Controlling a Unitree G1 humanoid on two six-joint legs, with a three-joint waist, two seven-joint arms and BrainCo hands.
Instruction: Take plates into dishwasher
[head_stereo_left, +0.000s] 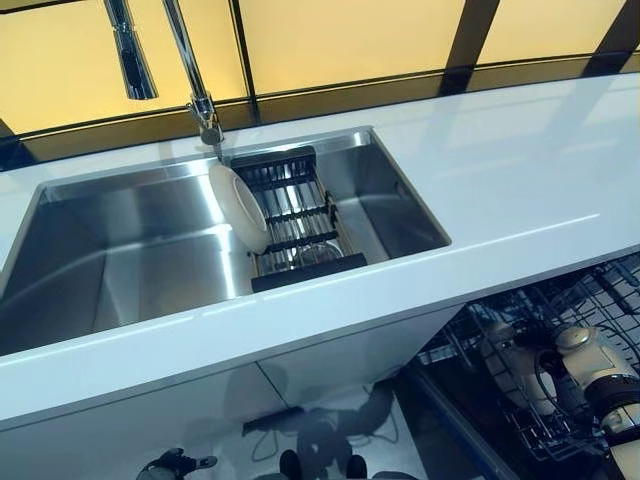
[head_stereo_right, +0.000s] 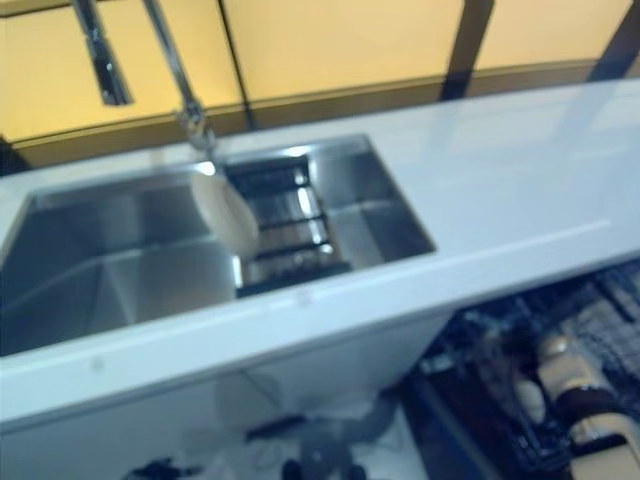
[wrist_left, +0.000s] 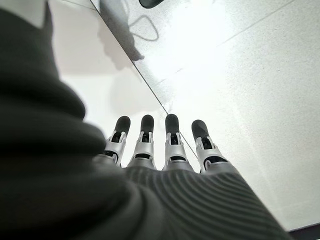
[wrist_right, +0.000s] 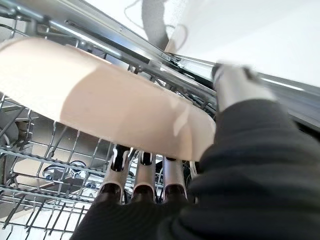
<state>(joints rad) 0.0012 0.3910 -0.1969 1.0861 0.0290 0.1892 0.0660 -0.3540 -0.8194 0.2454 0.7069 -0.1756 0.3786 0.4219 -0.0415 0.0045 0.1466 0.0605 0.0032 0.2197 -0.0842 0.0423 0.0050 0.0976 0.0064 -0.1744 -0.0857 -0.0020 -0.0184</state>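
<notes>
A white plate (head_stereo_left: 238, 205) stands on edge in a black dish rack (head_stereo_left: 295, 215) inside the steel sink (head_stereo_left: 120, 260). Low at the right, my right hand (wrist_right: 145, 172) is letting go of a cream plate (wrist_right: 125, 115), with fingers under it and the thumb over its rim. This plate rests in the wire rack (wrist_right: 50, 165) of the open dishwasher (head_stereo_left: 590, 300). My left hand (wrist_left: 172, 145) hangs low at the left, fingers straight and holding nothing, pointing at the floor.
A tall faucet (head_stereo_left: 190, 70) rises behind the sink. The white countertop (head_stereo_left: 520, 170) runs right, overhanging the dishwasher. White cabinet fronts (head_stereo_left: 330, 360) lie below the sink.
</notes>
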